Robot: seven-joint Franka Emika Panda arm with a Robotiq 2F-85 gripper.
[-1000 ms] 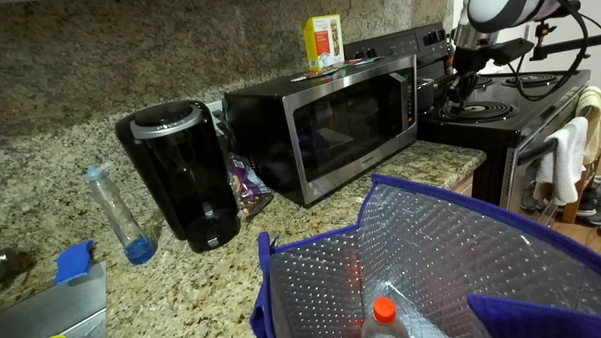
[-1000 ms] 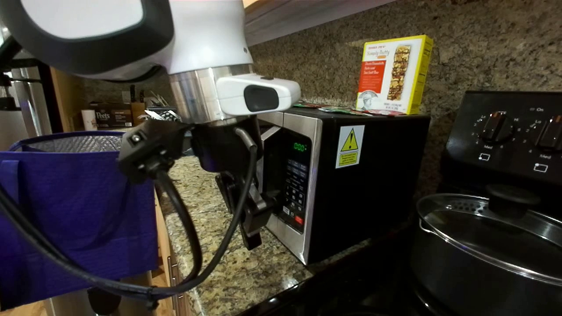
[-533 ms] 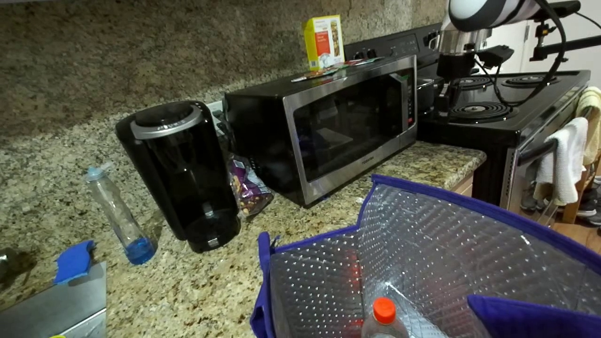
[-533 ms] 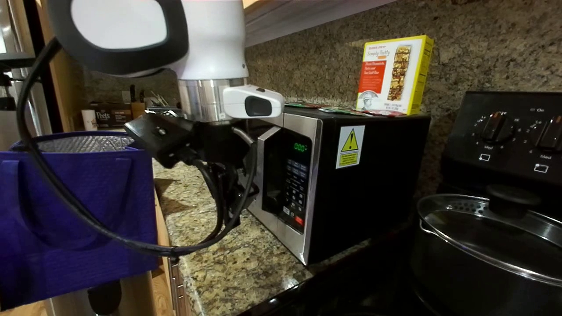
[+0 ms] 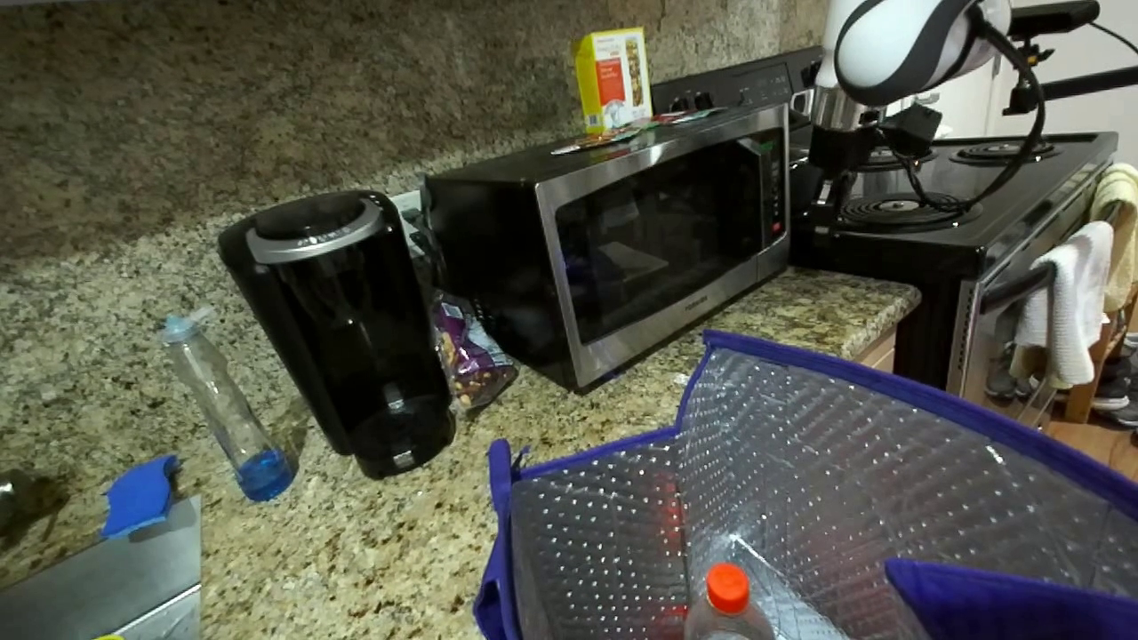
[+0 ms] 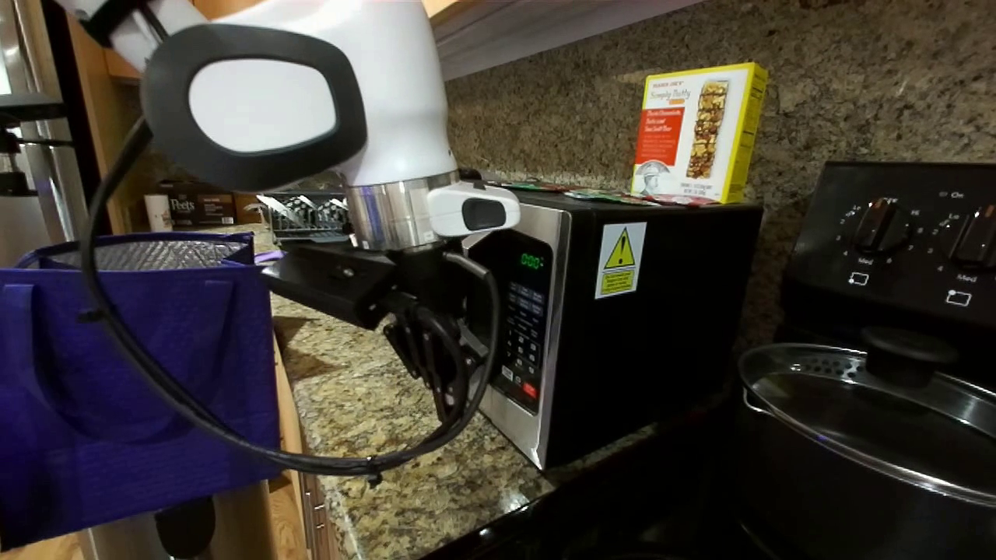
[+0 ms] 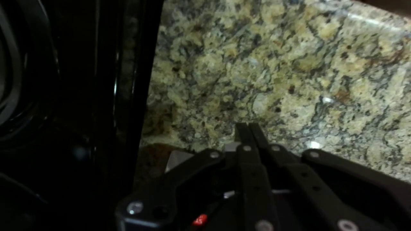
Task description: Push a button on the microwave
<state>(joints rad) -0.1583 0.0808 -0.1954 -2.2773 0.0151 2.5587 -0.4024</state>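
The microwave (image 5: 658,231) is a wide steel box with a dark door window. Its control strip shows in an exterior view (image 6: 523,327) with a green display reading 0:00, rows of keys and a red button (image 6: 530,389) near the bottom. My gripper (image 6: 450,412) points downward in front of the control strip, above the counter. In the wrist view my gripper (image 7: 248,125) has its two fingertips together with nothing between them. The red button (image 7: 200,220) shows low in that view, behind the finger linkage. The arm and cable hide the door handle and part of the strip.
A black coffee maker (image 5: 338,329) stands beside the microwave. A purple insulated bag (image 6: 140,373) stands in front of the counter. The black stove (image 5: 996,204) and a lidded pot (image 6: 840,435) are at the control end. A yellow snack box (image 6: 692,132) stands on the microwave.
My gripper has moved nearer the microwave's control end and hangs a little lower. The wrist and cable have turned. The microwave and its display look the same.
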